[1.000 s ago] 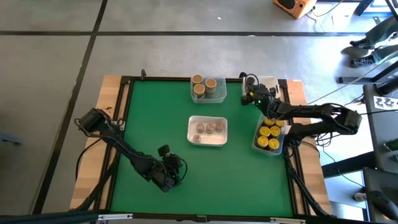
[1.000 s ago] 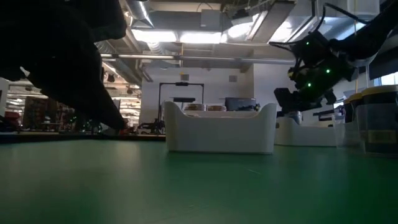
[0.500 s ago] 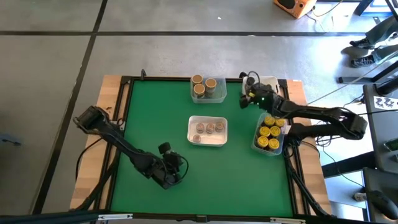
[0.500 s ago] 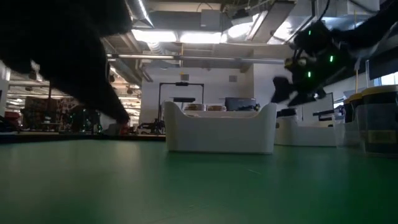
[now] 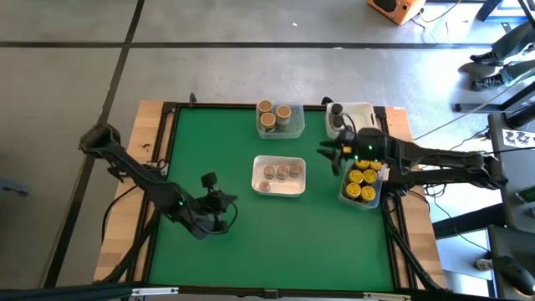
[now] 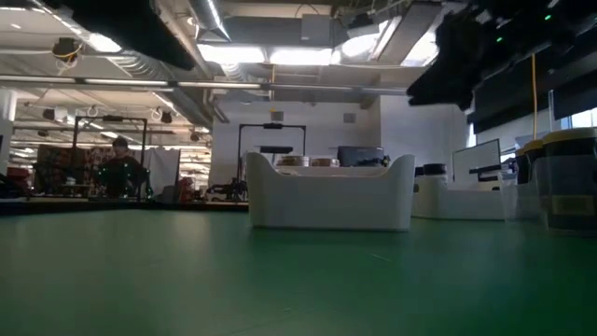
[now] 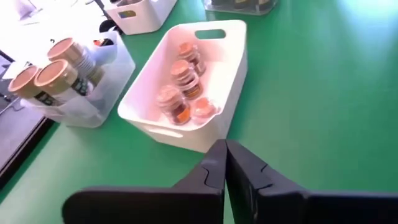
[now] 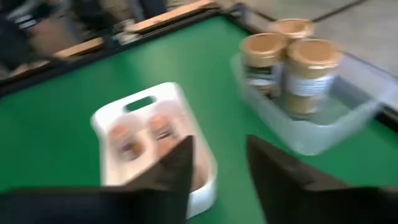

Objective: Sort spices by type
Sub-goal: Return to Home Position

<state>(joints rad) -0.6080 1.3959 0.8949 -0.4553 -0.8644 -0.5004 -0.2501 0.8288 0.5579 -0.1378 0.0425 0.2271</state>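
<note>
The spices are small jars standing in trays. Three tan-lidded jars (image 5: 272, 114) stand in a clear tray (image 5: 292, 127) at the far side. Several small jars (image 7: 181, 81) stand in the white tray (image 5: 279, 190) at the centre. Yellow-lidded jars (image 5: 362, 180) fill a clear tray (image 5: 344, 196) at the right. Two black-lidded jars stand in a white tray (image 5: 361, 109) at the far right. My left gripper (image 7: 225, 167) is shut on nothing and hangs above the mat, near-left of the centre tray. My right gripper (image 8: 217, 165) is open and holds nothing, above the mat between the centre tray and the yellow-lidded jars.
Wooden borders and a dark frame (image 5: 167, 125) run around the green mat (image 5: 209, 150). Bare mat lies to the left and along the near side. In the low view the white centre tray (image 6: 331, 191) stands ahead, with a person (image 6: 121, 173) in the room beyond.
My left gripper has risen off the mat and drawn back toward the table's left and far side. My right gripper has left the far-right white tray, risen and swung toward the near side and the centre, tipping up toward level.
</note>
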